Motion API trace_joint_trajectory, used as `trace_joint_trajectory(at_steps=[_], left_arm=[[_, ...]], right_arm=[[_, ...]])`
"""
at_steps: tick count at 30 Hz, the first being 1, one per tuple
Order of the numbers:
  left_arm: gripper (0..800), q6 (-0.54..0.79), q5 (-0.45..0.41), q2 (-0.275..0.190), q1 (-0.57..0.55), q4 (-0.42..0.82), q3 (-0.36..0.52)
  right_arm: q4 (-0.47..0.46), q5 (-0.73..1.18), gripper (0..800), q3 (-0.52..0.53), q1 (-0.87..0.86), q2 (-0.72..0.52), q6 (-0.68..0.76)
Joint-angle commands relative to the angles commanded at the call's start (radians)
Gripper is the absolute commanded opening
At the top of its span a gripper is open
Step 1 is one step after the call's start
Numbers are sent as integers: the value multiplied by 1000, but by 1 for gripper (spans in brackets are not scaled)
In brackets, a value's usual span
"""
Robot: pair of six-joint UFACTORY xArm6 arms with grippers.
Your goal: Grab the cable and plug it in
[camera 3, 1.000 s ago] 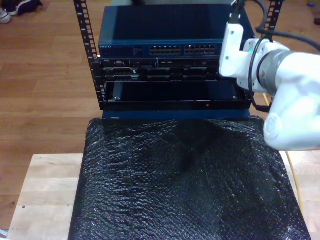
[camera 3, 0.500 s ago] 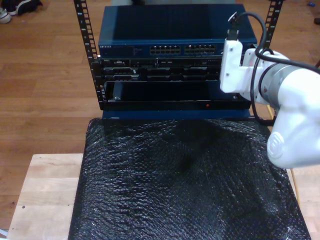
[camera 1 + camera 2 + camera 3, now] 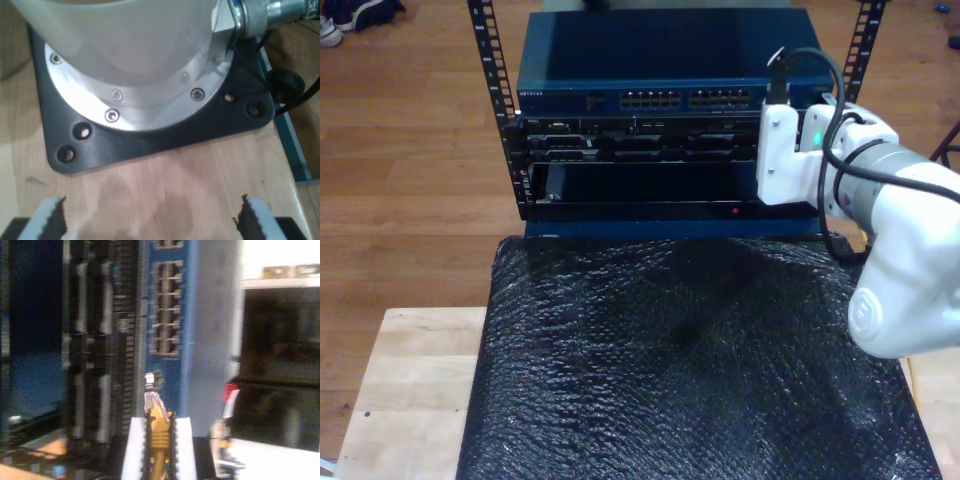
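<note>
Your arm (image 3: 880, 200) has shifted a little and turned in front of the switch (image 3: 660, 95) over the last second, so you're basically lining up for the plug-in now. My second tool (image 3: 159, 440) is pinching the cable (image 3: 158, 432), its glossy yellow boot and little clear plug aimed at the blue panel's square ports (image 3: 167, 310). My first tool (image 3: 150, 217) is spread wide over bare wooden tabletop (image 3: 165, 185), by a black base plate (image 3: 150, 137).

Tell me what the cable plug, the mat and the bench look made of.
The yellow cable's small plug looks like clear glossy plastic, pale and see-through at the tip. The black crinkled mat seems a shiny plastic sheet, glinting on its wrinkles. The light bench looks like pale wood with visible grain, matte.
</note>
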Motion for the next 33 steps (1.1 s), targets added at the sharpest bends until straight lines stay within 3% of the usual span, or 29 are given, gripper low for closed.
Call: trace_joint_trajectory(at_steps=[8, 16, 33], left_arm=[[800, 2, 2, 0, 0, 0, 0], [800, 0, 0, 0, 0, 0, 0], [800, 2, 0, 0, 0, 0, 0]], right_arm=[[0, -58, 0, -43, 0, 91, 3], [0, -292, 0, -48, -3, 215, 11], [11, -503, 0, -83, 0, 307, 15]])
